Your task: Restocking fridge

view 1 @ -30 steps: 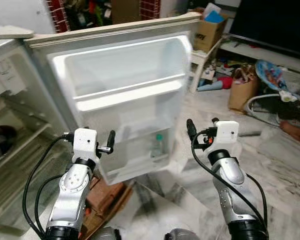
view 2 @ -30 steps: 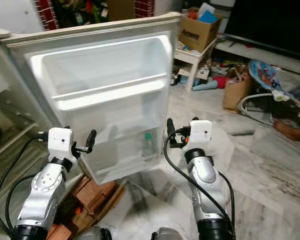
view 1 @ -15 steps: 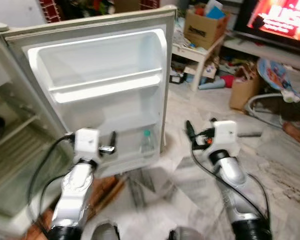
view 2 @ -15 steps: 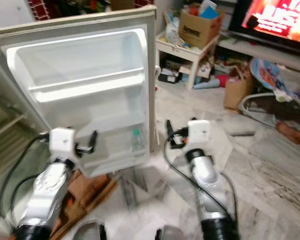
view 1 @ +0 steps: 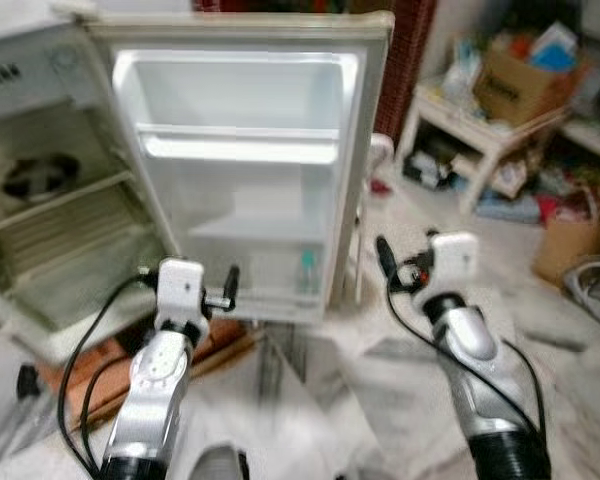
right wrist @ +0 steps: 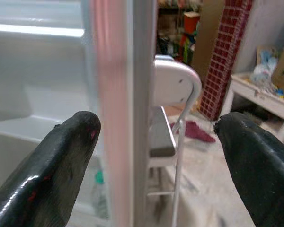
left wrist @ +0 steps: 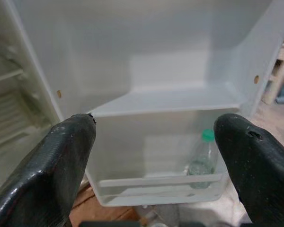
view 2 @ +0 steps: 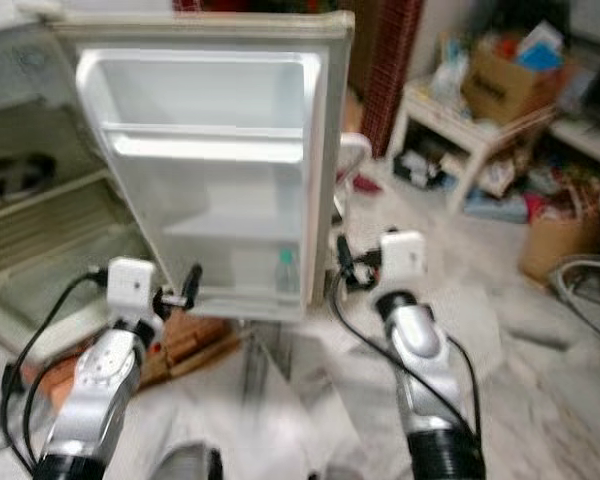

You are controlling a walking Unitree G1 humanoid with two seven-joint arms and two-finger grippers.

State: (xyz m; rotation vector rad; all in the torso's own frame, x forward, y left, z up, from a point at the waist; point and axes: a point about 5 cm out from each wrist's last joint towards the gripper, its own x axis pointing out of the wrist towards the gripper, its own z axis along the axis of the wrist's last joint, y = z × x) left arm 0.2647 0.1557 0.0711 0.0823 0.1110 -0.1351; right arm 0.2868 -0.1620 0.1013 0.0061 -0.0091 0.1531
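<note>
The small white fridge point(view 1: 50, 215) stands open at the left with wire shelves inside. Its door point(view 1: 245, 170) is swung wide and faces me. One clear bottle with a green cap point(view 1: 306, 272) stands in the door's bottom shelf point(left wrist: 156, 182). The upper door shelves hold nothing. My left gripper point(view 1: 187, 272) is open and empty, raised in front of the door's lower part, with the bottle point(left wrist: 201, 161) beyond its fingers point(left wrist: 52, 161). My right gripper point(view 1: 408, 245) is open and empty, just right of the door's free edge point(right wrist: 132, 118).
A white chair point(right wrist: 173, 94) stands behind the door's edge. A low white table point(view 1: 480, 120) with a cardboard box point(view 1: 525, 70) and clutter is at the back right. A brown bag point(view 1: 570, 240) sits at far right. Wooden boards point(view 1: 215, 340) lie under the fridge. Marble floor lies ahead.
The whole picture has shifted: the camera has moved, so the fridge door now looks farther off and more square-on. Both grippers stay open and raised as before.
</note>
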